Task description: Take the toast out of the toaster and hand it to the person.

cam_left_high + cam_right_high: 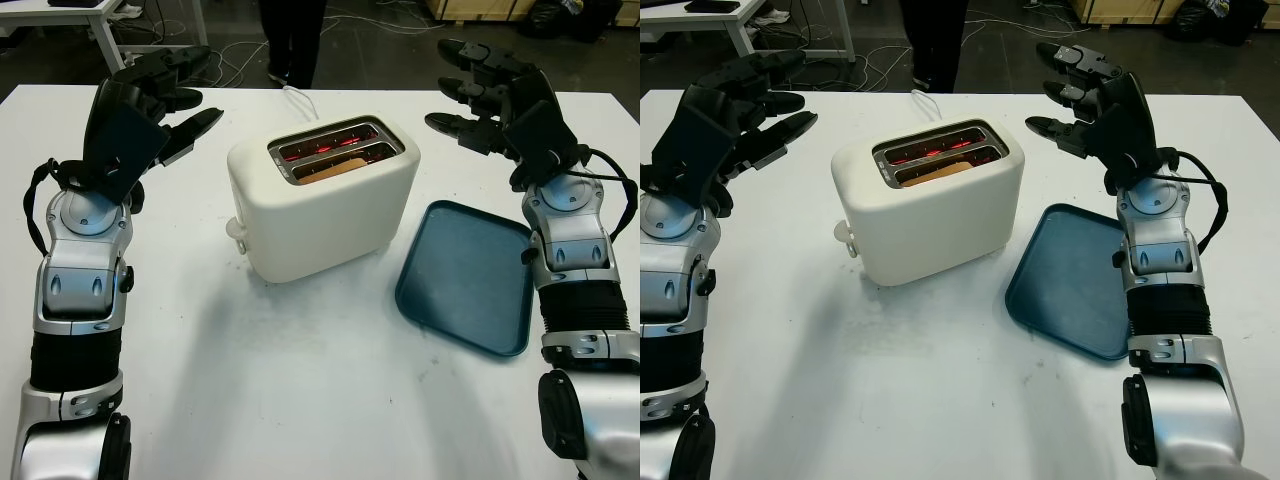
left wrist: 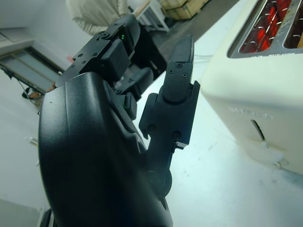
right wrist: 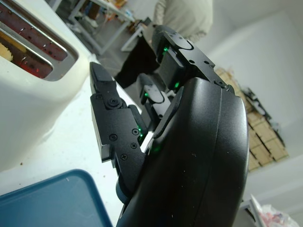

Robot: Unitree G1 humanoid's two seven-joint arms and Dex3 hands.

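The white matte worktop (image 1: pixel 300 380) carries a smooth cream toaster (image 1: pixel 325 200), boxy with rounded corners, slots glowing red. To its right lies a dark teal tray (image 1: pixel 465 280), shallow-rimmed. The left hand (image 1: pixel 165 110) and right hand (image 1: pixel 480 95) — black, hard-shelled — hover open and empty on either side of the toaster. The toast (image 1: pixel 330 168), a tan slice, sits low in the nearer slot, its long axis running along the slot. It lies between the hands, about equally near both — reaching it likely means coming in from above. A person (image 1: pixel 292 35) stands beyond the far edge.
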